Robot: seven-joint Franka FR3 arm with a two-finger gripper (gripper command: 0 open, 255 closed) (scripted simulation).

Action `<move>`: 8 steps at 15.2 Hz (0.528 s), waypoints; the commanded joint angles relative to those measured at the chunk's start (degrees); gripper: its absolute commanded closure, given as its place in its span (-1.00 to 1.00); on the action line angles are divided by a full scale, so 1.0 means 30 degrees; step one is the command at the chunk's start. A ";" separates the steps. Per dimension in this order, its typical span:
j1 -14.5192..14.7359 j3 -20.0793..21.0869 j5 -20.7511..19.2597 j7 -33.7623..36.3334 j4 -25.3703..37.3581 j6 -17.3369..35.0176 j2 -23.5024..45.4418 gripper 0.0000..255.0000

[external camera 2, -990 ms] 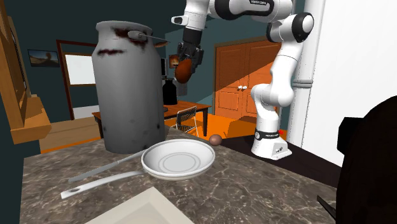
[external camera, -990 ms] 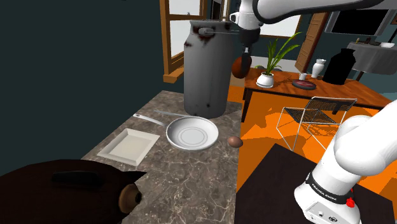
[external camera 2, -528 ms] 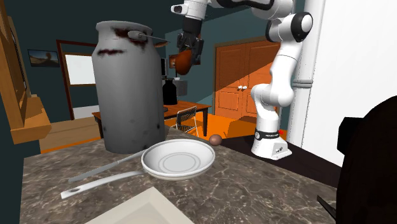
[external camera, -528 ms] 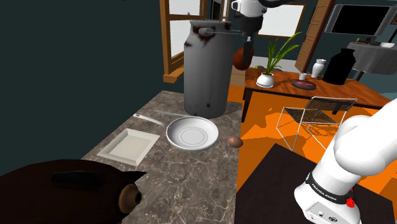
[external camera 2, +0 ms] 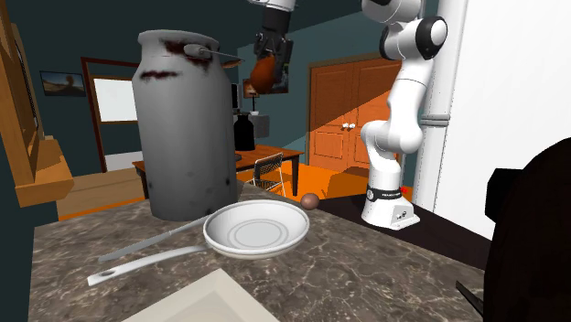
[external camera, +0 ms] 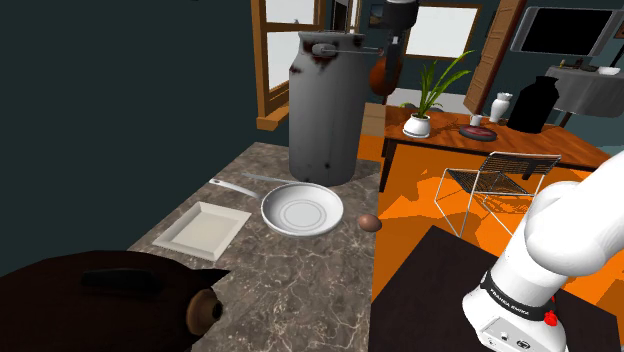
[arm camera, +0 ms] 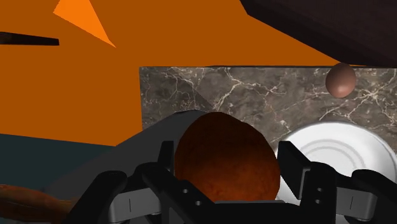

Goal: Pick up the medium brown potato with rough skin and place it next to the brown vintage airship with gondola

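Wrist view shows us the gripper (arm camera: 228, 167) clamped on the potato (arm camera: 226, 153), held at the shoulder view's top, probably to clear the milk can (external camera: 325, 110).

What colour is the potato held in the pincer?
The potato is reddish brown; wrist view.

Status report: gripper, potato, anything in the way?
Gripper shut on rough reddish-brown potato, held high. Dark brown airship far below, at counter's near end. Tall grey milk can close beside potato.
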 commanded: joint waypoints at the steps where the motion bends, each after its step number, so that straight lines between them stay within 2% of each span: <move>1: -0.0013 0.0048 -0.0014 -0.0116 0.0757 -0.0551 0.0202 1.00; 3: -0.0030 0.0079 -0.0034 -0.0222 0.1397 -0.0982 0.0400 1.00; 8: 0.0714 0.1770 0.0438 0.1996 0.1428 -0.1968 0.0105 1.00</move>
